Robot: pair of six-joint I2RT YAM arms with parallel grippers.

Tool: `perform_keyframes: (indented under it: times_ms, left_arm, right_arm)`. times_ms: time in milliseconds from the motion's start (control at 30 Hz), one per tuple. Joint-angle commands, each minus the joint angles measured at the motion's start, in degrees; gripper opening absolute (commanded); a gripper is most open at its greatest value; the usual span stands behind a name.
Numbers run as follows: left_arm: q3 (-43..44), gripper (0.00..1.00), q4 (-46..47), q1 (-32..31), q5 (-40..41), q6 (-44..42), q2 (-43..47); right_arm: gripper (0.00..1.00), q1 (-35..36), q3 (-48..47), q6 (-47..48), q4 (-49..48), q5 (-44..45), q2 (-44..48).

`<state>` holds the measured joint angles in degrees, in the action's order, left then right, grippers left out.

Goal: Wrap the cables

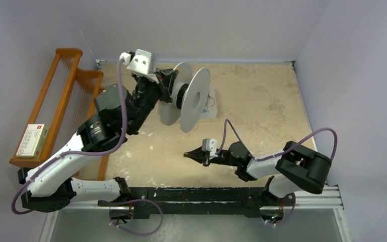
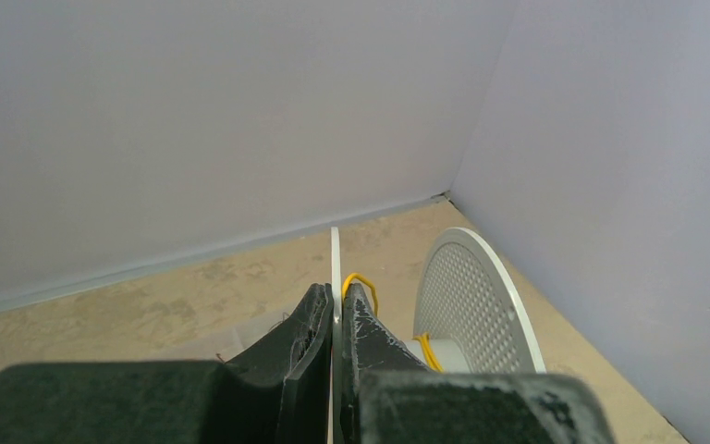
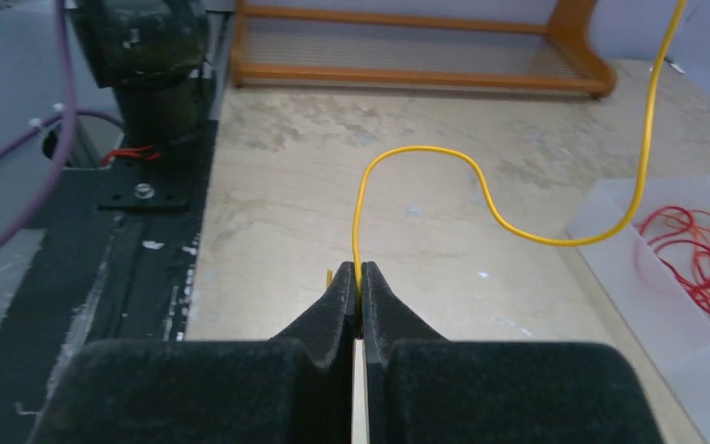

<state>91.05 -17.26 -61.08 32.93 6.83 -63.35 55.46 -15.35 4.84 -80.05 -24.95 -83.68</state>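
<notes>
The cable (image 3: pixel 425 148), a thin yellow strand, has its near end pinched between the pressed-together fingers of the right gripper (image 3: pixel 359 277) above the near middle of the table (image 3: pixel 277 185). From there it curves up toward the far side. At far middle, the left gripper (image 2: pixel 335 301) clamps a flange of the white spool (image 2: pixel 471 296), with yellow wire looping beside its fingertip.
</notes>
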Motion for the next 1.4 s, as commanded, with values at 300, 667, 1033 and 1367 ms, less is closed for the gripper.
perform_keyframes:
  times_ms: [300, 667, 1033, 1367]
  left_arm:
    - [-7.82, 0.00, 24.75, 0.26, 20.01, -10.69, -6.79]
    - [-10.29, 0.00, 35.15, 0.18, 29.09, -23.58, -15.98]
    - [-11.29, 0.00, 31.58, 2.23, 30.28, -25.47, -21.81]
    - [-16.02, 0.00, 22.64, 9.73, 22.26, -14.06, -20.76]
  right_arm:
    - [0.00, 17.92, -0.16, 1.07, 11.30, 16.14, 13.67]
    - [0.00, 30.28, -6.49, 3.92, 26.16, 25.87, 21.89]
    - [0.00, 40.91, -16.05, 9.11, 38.97, 36.44, 27.45]
    - [0.00, 51.85, -25.50, 12.91, 52.97, 52.23, 31.52]
